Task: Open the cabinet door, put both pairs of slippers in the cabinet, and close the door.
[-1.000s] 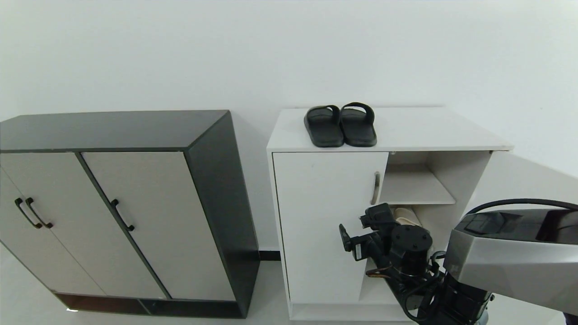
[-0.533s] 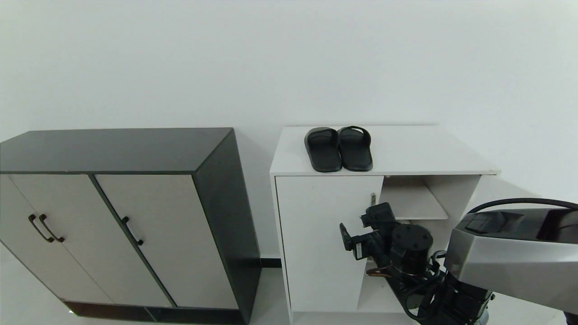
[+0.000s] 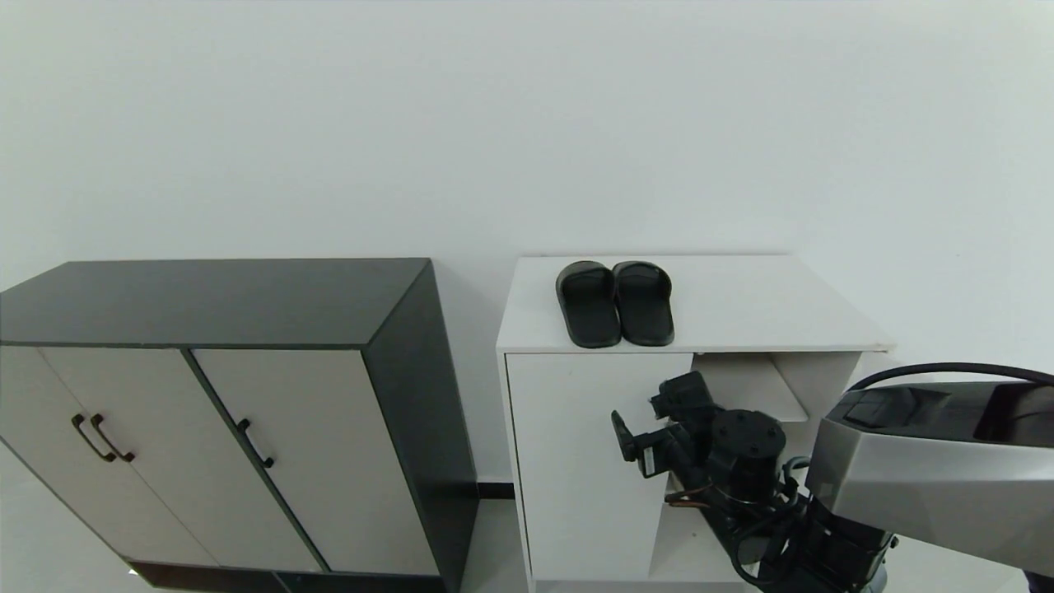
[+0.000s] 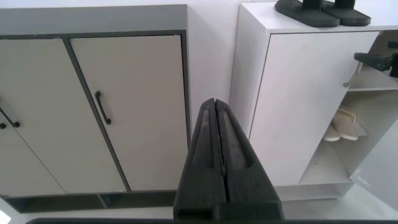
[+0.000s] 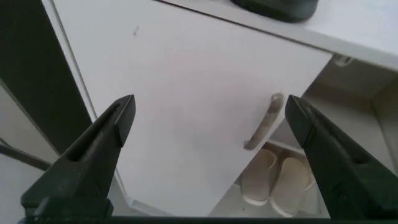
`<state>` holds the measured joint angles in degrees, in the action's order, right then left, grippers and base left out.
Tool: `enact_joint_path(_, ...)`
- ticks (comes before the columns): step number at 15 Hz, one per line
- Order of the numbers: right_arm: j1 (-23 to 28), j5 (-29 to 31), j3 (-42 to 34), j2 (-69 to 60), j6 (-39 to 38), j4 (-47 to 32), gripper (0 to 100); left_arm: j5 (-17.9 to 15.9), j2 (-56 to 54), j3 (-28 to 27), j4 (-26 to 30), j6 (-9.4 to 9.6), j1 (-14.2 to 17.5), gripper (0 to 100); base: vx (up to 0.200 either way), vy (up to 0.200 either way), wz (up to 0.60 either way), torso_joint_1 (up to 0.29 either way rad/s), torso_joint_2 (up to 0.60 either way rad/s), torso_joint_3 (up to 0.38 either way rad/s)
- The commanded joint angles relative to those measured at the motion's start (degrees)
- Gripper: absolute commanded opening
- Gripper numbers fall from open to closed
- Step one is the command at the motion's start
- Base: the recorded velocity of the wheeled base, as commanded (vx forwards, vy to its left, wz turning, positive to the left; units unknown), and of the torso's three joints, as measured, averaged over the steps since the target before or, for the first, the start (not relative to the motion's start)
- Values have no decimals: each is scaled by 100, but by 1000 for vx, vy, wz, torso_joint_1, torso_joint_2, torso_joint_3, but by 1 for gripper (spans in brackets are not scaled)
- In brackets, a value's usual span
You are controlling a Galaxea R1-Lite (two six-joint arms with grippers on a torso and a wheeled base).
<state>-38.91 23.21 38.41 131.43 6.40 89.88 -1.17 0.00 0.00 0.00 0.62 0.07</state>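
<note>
Right gripper [image 5: 209,106]: fingers spread wide, nothing between them. It faces the cabinet door [image 3: 576,461], near the handle [image 5: 264,121], not touching. Left gripper [image 4: 215,104]: fingers pressed together, empty, well back from both cabinets. Black slippers [image 3: 615,303] sit side by side on top of the white cabinet [image 3: 741,301]. Pale slippers [image 5: 278,180] are in the open lower compartment beside the door, under the shelf [image 3: 757,387]. Door looks flush — covers the left half. Dark three-door cabinet [image 3: 247,395] stands just to the left.
</note>
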Motion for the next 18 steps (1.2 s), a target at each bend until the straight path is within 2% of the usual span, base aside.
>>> enact_joint_path(1,59,-18,281,-152,151,-58,100,3,9,0,0,-1,1,0,0,0,0,36,-61,-41)
enact_joint_path(2,50,-18,518,-372,142,-674,100,3,9,0,0,-1,1,0,0,0,0,0,0,0)
enact_joint_path(3,42,-10,808,-768,-16,-1632,100,3,0,0,0,-1,1,0,0,0,0,0,0,0)
enact_joint_path(4,-37,61,1265,-1190,-464,-2862,100,3,0,0,0,-1,1,0,0,0,0,0,0,0)
enact_joint_path(6,-213,483,2118,-1664,-1150,-4506,100,3,9,0,0,-1,1,0,0,0,0,0,0,0)
enact_joint_path(9,-354,641,3155,-1981,-1870,-6202,100,3,9,0,0,17,1,0,0,0,0,0,0,0)
enact_joint_path(10,-407,843,3348,-1989,-2046,-6518,100,3,9,0,0,17,1,0,0,0,0,0,0,0)
enact_joint_path(13,-415,975,3348,-1901,-2090,-6554,100,3,9,0,0,17,1,0,0,0,0,0,0,0)
enact_joint_path(18,-407,992,3331,-1770,-2099,-6510,100,3,9,0,0,-1,1,0,200,0,0,2,-2,2)
